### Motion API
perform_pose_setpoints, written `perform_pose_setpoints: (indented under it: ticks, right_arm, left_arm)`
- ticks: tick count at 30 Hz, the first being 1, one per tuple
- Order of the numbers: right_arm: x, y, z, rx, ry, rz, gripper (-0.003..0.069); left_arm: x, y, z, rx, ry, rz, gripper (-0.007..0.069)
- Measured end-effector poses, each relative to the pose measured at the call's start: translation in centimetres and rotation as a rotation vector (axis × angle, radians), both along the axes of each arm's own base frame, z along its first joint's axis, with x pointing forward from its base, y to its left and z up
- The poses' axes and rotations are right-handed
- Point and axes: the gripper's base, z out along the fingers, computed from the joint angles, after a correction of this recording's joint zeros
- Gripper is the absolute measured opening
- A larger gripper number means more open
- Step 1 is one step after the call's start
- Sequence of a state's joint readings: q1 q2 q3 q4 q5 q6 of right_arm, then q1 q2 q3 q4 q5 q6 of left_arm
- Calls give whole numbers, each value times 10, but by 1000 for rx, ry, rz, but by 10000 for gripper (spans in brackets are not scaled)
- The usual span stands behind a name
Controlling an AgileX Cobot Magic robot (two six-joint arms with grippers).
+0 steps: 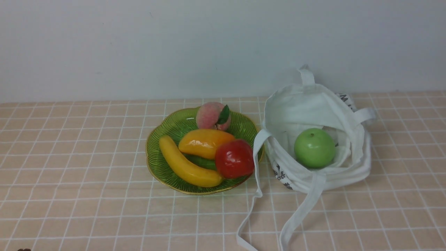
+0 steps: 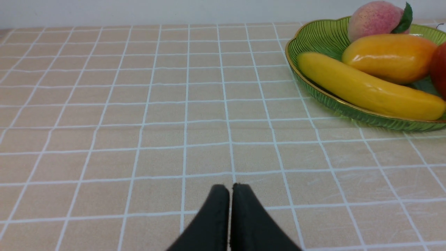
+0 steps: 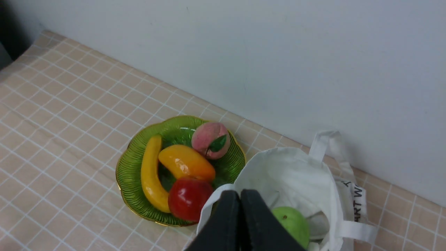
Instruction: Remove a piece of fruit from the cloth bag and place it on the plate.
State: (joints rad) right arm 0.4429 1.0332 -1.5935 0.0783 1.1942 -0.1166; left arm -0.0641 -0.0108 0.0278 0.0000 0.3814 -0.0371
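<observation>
My left fingers hang over the checked tablecloth, tips together and holding nothing. On the green plate, the red apple rests at the side nearest the bag, next to a banana and a mango, with a peach behind. The white cloth bag stands open just beside the plate, a green apple inside. My right fingers are closed on nothing, clear of the fruit. I judge the transfer done; the next move calls for drawing that arm home without snagging a strap.
</observation>
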Motion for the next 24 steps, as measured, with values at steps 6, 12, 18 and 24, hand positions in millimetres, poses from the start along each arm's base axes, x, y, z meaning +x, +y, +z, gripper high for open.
perform_pose_setpoints:
  ticks: [6,12,18,24]
  right_arm:
    - [-67,-34,-88,163,-306,-26,-14]
    - [-76,-41,-177,272,-516,-51,-14]
    - [-73,-41,-212,339,-661,-67,-14]
    - [-73,-41,-215,339,-661,-68,-14]
  left_arm:
    - [0,0,0,0,0,0,-8]
    - [0,0,0,0,0,0,-8]
    - [0,0,0,0,0,0,-8]
    - [0,0,0,0,0,0,-8]
